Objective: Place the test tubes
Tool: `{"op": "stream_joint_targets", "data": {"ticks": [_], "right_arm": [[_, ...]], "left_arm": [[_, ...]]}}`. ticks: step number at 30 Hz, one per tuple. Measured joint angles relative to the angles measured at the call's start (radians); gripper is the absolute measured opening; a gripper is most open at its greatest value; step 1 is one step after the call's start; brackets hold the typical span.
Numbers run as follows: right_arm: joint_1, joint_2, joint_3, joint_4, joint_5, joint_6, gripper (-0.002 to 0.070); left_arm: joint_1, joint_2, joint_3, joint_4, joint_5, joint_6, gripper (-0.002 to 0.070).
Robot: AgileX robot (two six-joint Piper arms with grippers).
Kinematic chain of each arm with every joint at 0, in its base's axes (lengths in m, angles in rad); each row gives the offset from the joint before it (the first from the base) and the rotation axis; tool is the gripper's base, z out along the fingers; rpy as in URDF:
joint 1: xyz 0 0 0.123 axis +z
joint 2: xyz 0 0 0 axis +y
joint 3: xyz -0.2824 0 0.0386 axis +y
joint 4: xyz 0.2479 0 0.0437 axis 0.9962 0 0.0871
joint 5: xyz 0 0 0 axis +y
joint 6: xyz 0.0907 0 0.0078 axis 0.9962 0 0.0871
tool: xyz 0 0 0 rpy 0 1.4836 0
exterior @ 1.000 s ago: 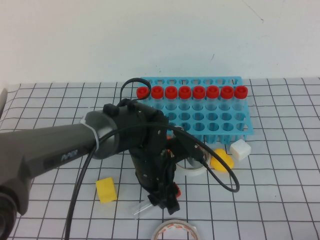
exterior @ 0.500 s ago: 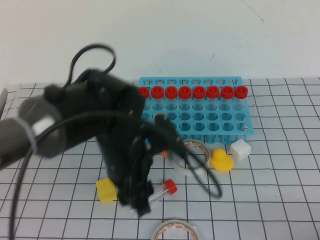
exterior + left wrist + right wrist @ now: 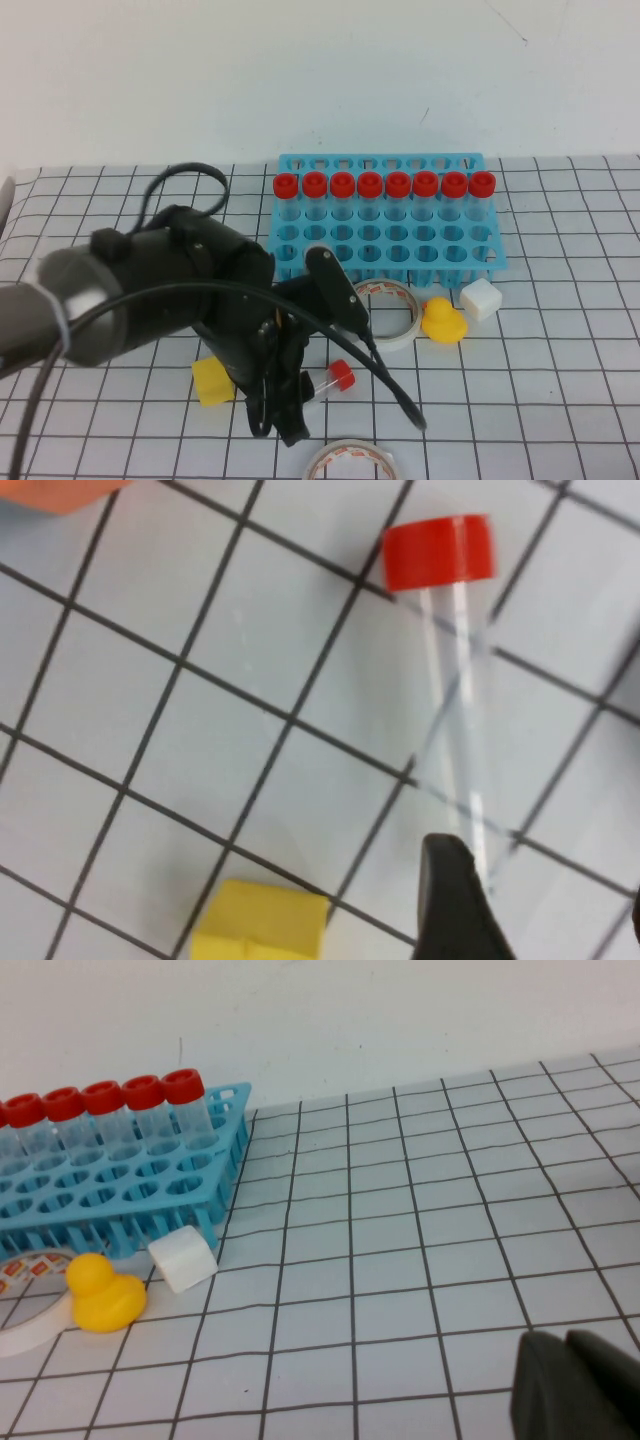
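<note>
- My left gripper [image 3: 540, 885] hangs low over the surface [image 3: 150, 680], in front of the blue rack [image 3: 430, 268]. Its jaws are wide apart and it has hold of nothing.
- The tube [image 3: 455, 710] lies flat on the surface. It is clear, with a red cap [image 3: 440, 550]. Its bare end is just beside one of my fingers [image 3: 455, 900].
- The tube is round. I think it may roll away if one finger bumps it before the other gets there.
- If I close from here, I might catch only the very tip. Then the tube could droop or slip out when I lift.
- The tube looks smooth and thin. A soft squeeze may let it slide. A hard one may make it pop out sideways.
- The yellow block [image 3: 258, 920] sits near the tube's bare end. If I come down crooked, I could knock it.
- A tape roll [image 3: 385, 310] and a duck [image 3: 443, 322] sit between the tube and the rack. I could hit them if I carry the tube low.
- The rack's back row has eight capped tubes [image 3: 398, 185]. I could bump one if I aim too close to them.
- My right gripper [image 3: 565, 1360] is shut and empty. It sits off to the right of the rack, well apart from all this.
</note>
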Motion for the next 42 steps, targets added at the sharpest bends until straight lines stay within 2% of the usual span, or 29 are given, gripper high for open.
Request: {"op": "stream_joint_targets", "data": {"ticks": [24, 27, 30, 35, 39, 42], "right_arm": [[0.0, 0.0, 0.0, 0.0, 0.0, 0.0, -0.0001], [0.0, 0.0, 0.0, 0.0, 0.0, 0.0, -0.0001], [0.0, 0.0, 0.0, 0.0, 0.0, 0.0, -0.0001], [0.0, 0.0, 0.0, 0.007, 0.0, 0.045, -0.0001], [0.0, 0.0, 0.0, 0.165, 0.0, 0.174, -0.0001], [0.0, 0.0, 0.0, 0.369, -0.002, 0.262, -0.0001]], "left_arm": [[0.0, 0.178, 0.0, 0.096, -0.008, -0.043, 0.0344], [0.0, 0.181, -0.002, 0.098, -0.001, -0.058, 0.0307], [0.0, 0.182, -0.003, 0.098, 0.005, -0.065, 0.0209], [0.0, 0.166, -0.003, 0.116, 0.016, -0.11, 0.0211], [0.0, 0.086, 0.021, 0.123, 0.006, -0.181, 0.0211], [0.0, -0.036, 0.102, 0.101, -0.059, -0.213, 0.0211]]}}
